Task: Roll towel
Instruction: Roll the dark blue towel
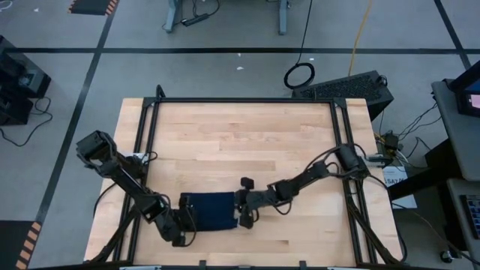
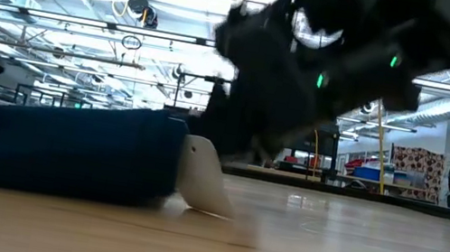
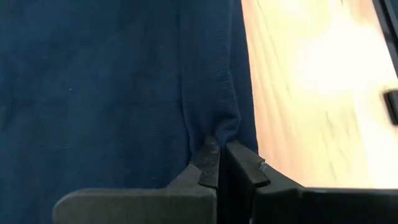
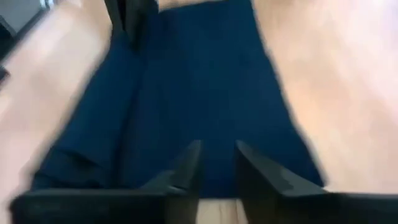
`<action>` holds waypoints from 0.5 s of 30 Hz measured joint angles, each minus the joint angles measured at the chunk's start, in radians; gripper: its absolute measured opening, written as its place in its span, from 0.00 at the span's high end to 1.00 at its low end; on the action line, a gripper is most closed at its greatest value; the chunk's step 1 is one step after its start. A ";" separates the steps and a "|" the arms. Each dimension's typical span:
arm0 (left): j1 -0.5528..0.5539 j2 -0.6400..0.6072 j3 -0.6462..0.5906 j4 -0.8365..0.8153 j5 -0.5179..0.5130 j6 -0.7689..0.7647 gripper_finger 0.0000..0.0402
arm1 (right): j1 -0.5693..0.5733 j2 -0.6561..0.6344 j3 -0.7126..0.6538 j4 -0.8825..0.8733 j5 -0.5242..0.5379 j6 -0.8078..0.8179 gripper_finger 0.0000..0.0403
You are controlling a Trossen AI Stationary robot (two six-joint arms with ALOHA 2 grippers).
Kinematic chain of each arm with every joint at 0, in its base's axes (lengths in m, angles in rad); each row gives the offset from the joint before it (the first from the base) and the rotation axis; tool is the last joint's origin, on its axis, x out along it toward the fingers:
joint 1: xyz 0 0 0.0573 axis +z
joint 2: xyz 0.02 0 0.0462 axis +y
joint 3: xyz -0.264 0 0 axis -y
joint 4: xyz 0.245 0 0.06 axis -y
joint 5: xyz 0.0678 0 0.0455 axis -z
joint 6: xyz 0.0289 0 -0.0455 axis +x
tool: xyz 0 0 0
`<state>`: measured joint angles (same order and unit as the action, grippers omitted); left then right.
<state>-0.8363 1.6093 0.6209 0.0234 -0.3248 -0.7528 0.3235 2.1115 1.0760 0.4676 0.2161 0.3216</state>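
The towel [image 1: 208,211] lies on the table [image 1: 240,142] near the front edge, between the two grippers, as a broad, mostly flat navy rectangle with one long edge turned over into a thicker strip; the low view shows it standing well above the wood with a white tag [image 2: 202,182] hanging at the end nearest the right arm. The left gripper [image 1: 182,222] is at the towel's left end, and the left wrist view shows its fingers [image 3: 208,163] pressed together on a puckered ridge of fabric at the towel's edge, so it is holding the cloth. The right gripper [image 1: 241,217] is at the towel's right end; the right wrist view shows its fingers [image 4: 189,165] a narrow gap apart, hovering at the near edge with no fabric visibly between them, so it appears not to be gripping. Judged from this layout, the task is at an early stage: only one long edge is turned over and most of the cloth still lies flat. Whether the turned-over edge forms a true roll or a fold cannot be told. What probably remains is most of the rolling, with the grippers letting go and gripping again.
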 joint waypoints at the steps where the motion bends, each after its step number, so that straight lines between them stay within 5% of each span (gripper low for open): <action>1: 0.010 0.000 0.000 0.002 0.010 0.006 0.97 | -0.009 0.015 0.000 -0.004 -0.024 0.015 0.84; 6: 0.058 0.000 0.000 0.057 0.103 0.001 0.97 | -0.023 0.018 0.007 -0.099 -0.051 0.065 0.99; 15: 0.138 -0.001 0.000 0.133 0.277 0.032 0.97 | 0.015 -0.105 -0.002 -0.286 -0.065 0.084 0.91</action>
<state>-0.6983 1.6085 0.6209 0.1563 -0.0476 -0.7206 0.3380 2.0062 1.0740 0.1814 0.1506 0.4057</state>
